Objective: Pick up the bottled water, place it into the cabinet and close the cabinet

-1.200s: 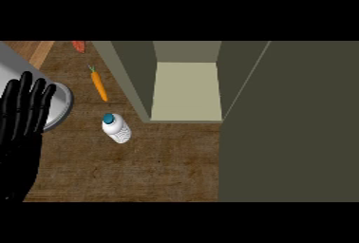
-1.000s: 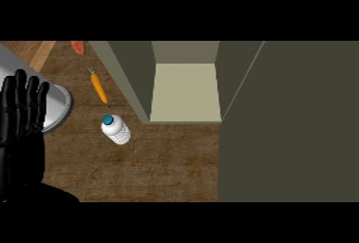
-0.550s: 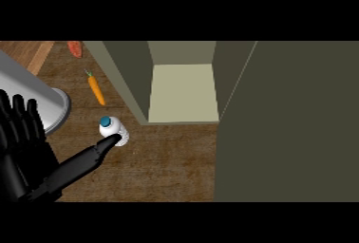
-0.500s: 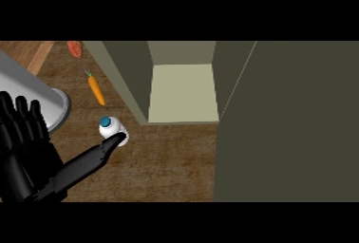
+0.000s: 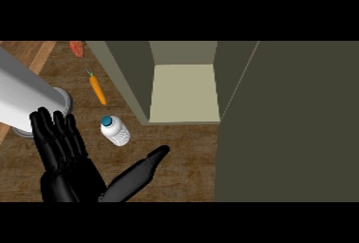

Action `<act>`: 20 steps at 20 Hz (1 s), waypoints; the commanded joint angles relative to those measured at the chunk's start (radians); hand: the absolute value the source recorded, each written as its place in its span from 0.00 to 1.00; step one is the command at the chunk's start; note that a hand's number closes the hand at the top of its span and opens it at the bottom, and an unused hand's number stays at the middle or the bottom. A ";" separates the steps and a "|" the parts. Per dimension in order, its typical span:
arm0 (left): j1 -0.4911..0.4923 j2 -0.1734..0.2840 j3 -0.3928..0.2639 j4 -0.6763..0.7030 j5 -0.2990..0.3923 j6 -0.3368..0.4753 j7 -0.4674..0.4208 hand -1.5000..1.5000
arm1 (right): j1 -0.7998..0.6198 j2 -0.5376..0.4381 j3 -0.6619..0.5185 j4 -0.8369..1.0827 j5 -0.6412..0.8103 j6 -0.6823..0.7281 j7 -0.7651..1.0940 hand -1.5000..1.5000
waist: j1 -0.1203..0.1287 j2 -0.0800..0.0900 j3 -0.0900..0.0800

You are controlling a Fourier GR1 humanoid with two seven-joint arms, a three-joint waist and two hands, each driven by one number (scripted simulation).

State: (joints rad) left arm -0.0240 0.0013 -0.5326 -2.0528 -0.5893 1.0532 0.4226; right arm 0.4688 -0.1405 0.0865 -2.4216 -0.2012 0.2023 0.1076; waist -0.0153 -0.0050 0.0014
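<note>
The bottled water (image 5: 114, 132) lies on the wooden counter (image 5: 182, 152), blue cap up, just left of the open cabinet (image 5: 184, 92) and below a carrot (image 5: 97, 88). One hand (image 5: 67, 156) is at lower left, fingers straight and spread, thumb poking out to the right without touching the bottle. It's the left hand. A grey cylinder (image 5: 24, 99) is partly hidden behind it.

A single head view looked steeply down on the wooden tabletop (image 5: 175, 152) from close above, with the open cabinet (image 5: 184, 97) ahead and one robot hand entering from the lower edge.
</note>
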 commanded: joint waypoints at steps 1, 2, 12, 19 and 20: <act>0.007 -0.001 -0.058 -0.045 -0.125 0.070 0.114 0.00 | 0.107 -0.002 -0.030 -0.139 -0.078 0.022 0.026 0.00 | 0.005 0.000 0.000; 0.055 -0.001 -0.073 -0.042 -0.123 0.080 0.098 0.00 | 0.155 0.008 0.006 -0.173 -0.042 0.032 0.008 0.00 | 0.003 -0.001 0.000; 0.080 -0.001 -0.080 -0.049 -0.172 0.087 0.138 0.00 | 0.303 0.008 -0.063 -0.141 -0.071 0.147 -0.144 0.00 | 0.001 0.000 -0.001; 0.043 0.029 -0.013 0.073 -0.022 0.175 0.103 0.00 | 0.352 0.028 -0.001 -0.218 -0.048 0.140 -0.113 0.00 | -0.006 0.003 -0.004; 0.103 0.048 -0.055 0.037 -0.004 0.202 0.076 0.00 | 0.349 0.010 -0.052 -0.191 -0.089 0.156 -0.141 0.00 | -0.001 0.002 -0.003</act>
State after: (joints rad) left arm 0.0335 0.0182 -0.5769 -2.0182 -0.6719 1.1624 0.5350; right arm 0.7410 -0.1214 0.0600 -2.4383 -0.2022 0.3510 -0.0798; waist -0.0167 -0.0030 -0.0010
